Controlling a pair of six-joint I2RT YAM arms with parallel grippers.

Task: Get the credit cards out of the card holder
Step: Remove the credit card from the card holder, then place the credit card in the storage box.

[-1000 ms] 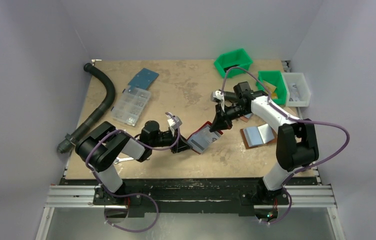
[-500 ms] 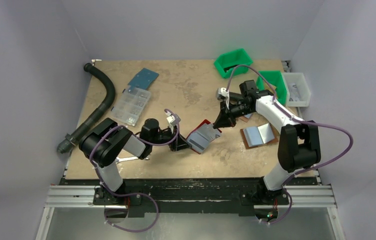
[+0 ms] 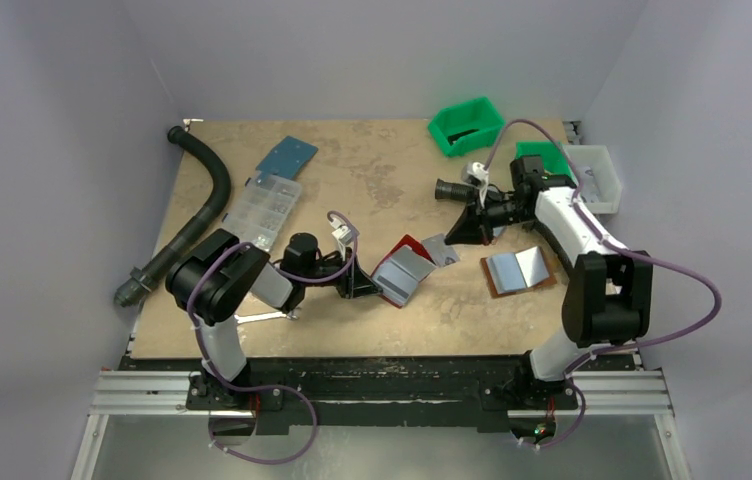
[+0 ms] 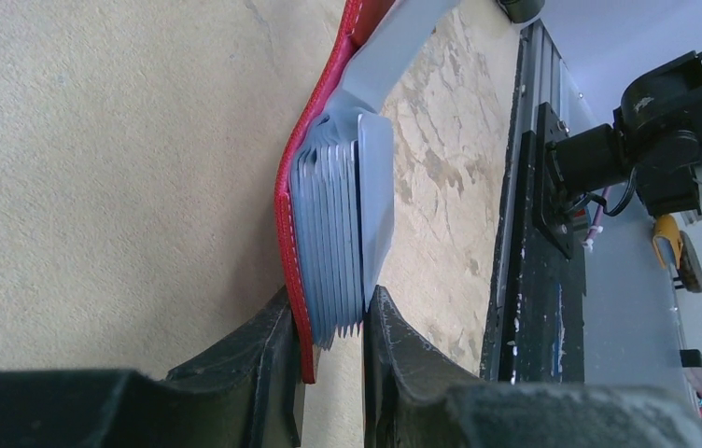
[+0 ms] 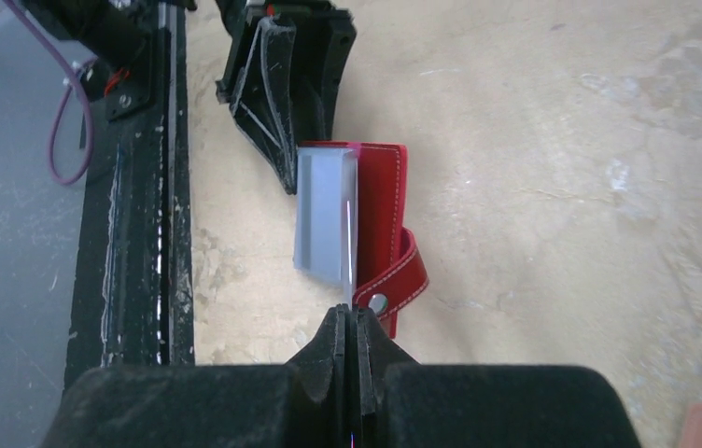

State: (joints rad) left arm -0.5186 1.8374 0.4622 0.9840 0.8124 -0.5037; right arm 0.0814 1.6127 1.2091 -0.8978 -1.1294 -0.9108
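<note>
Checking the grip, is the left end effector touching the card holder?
Touching. The left wrist view shows the left end effector clamped on the card holder's edge.

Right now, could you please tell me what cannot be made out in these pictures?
Card in the right gripper: edge-on in the right wrist view, too small from the top; its face is unreadable.
Whether cards remain in the holder: the left wrist view shows only pocket edges.
Green bin contents: partly covered by the right arm in the top view.
</note>
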